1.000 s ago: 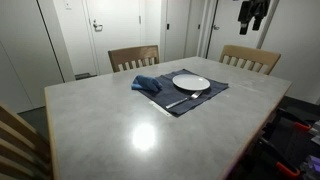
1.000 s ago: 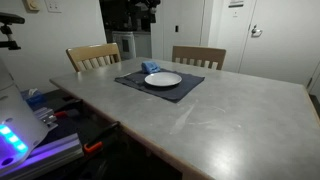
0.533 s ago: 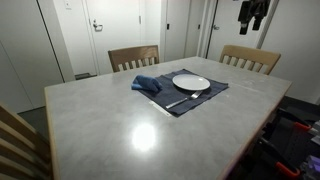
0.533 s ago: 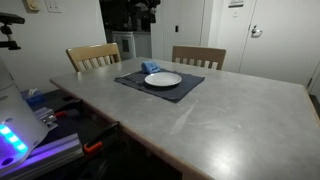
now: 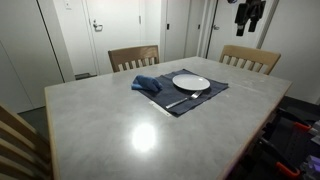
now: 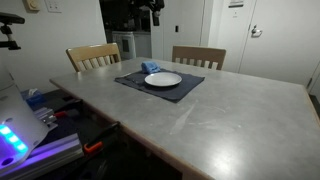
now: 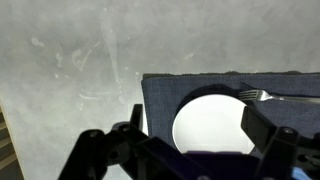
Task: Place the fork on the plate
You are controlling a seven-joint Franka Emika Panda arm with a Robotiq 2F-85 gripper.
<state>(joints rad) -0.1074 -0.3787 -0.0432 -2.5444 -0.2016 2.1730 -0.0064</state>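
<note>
The white plate (image 5: 191,83) lies on a dark placemat (image 5: 207,97) at the far side of the table. It also shows in an exterior view (image 6: 163,79) and in the wrist view (image 7: 208,125). The silvery fork (image 5: 186,98) lies on the mat beside the plate, apart from it. Its tines show in the wrist view (image 7: 262,96). My gripper (image 5: 250,12) hangs high above the table, well away from the fork, as also seen in an exterior view (image 6: 150,8). In the wrist view the gripper (image 7: 196,118) is open and empty, looking down on the plate.
A folded blue cloth (image 5: 147,84) lies on the mat's end next to the plate, also seen in an exterior view (image 6: 152,68). Two wooden chairs (image 5: 133,58) (image 5: 250,58) stand at the far table edge. The grey tabletop (image 5: 130,125) spreads wide around the mat.
My gripper has shifted slightly, still high above the table. The fork, plate and cloth have not moved.
</note>
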